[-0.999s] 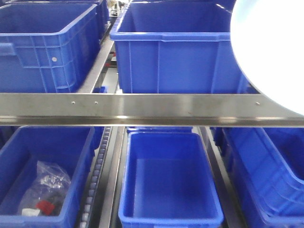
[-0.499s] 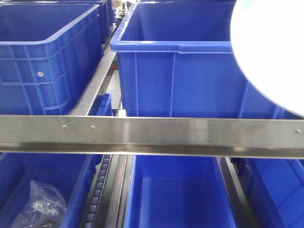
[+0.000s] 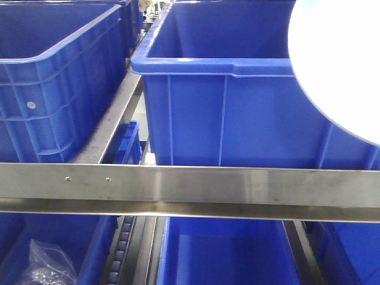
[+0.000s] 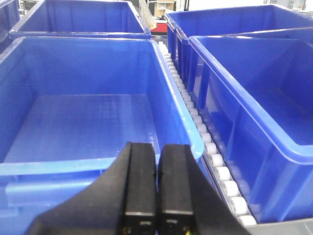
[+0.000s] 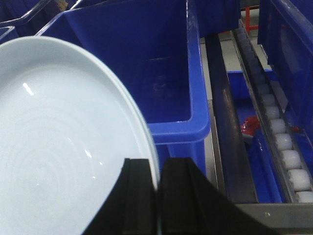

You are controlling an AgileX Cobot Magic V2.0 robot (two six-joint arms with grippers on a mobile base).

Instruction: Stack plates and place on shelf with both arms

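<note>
Above blue bins [image 5: 161,73], our right gripper [image 5: 157,196] pinches plate [image 5: 63,147] by rim; left gripper [image 4: 156,188] closed, empty. Thin edge-grip risks plate slipping, we judge.

Blue plastic bins [image 3: 237,107] are set in rows on a rack behind a steel crossbar [image 3: 190,190]. White rollers [image 4: 215,156] are seen between bins, and a clear plastic bag [image 3: 47,267] lies in a lower bin.
</note>
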